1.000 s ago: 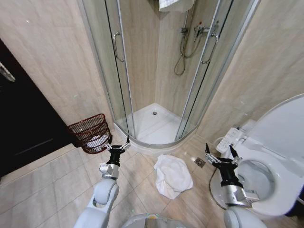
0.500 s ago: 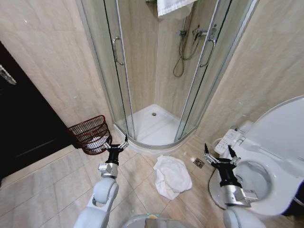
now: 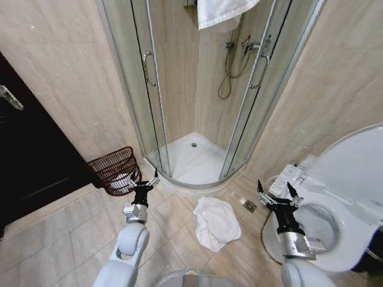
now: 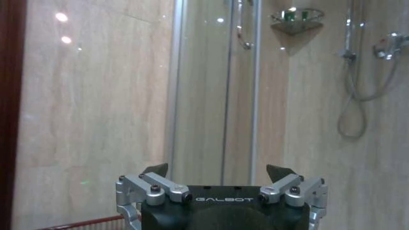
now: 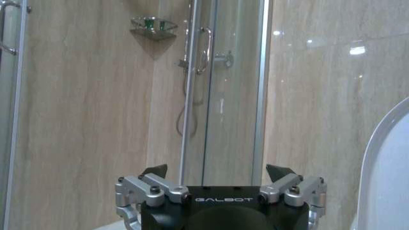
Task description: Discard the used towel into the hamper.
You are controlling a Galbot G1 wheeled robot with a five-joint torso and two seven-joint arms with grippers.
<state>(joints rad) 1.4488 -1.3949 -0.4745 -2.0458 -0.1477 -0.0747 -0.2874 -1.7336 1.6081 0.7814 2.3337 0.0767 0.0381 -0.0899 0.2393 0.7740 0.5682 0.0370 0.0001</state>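
Observation:
The used towel [image 3: 215, 222], white and crumpled, lies on the tiled floor in front of the shower, between my two arms. The hamper [image 3: 115, 170], a dark red wire basket with something white inside, stands against the wall to the left of the shower. My left gripper [image 3: 144, 177] is held up open and empty, just right of the hamper and left of the towel. Its spread fingers [image 4: 156, 168] point at the wall, and a strip of the hamper rim [image 4: 83, 224] shows below them. My right gripper [image 3: 274, 188] is open and empty too, raised right of the towel by the toilet; its fingers [image 5: 279, 170] face the shower.
The glass shower cabin [image 3: 197, 107] rises straight ahead, with a white towel [image 3: 224, 11] hanging over its top. A toilet with raised lid [image 3: 338, 203] crowds the right. A floor drain [image 3: 250, 205] sits near the towel. A dark door [image 3: 30, 161] is at left.
The whole picture has slid slightly downward, so the camera has tilted up a little. Both grippers stay open and raised, and the towel and hamper have not moved.

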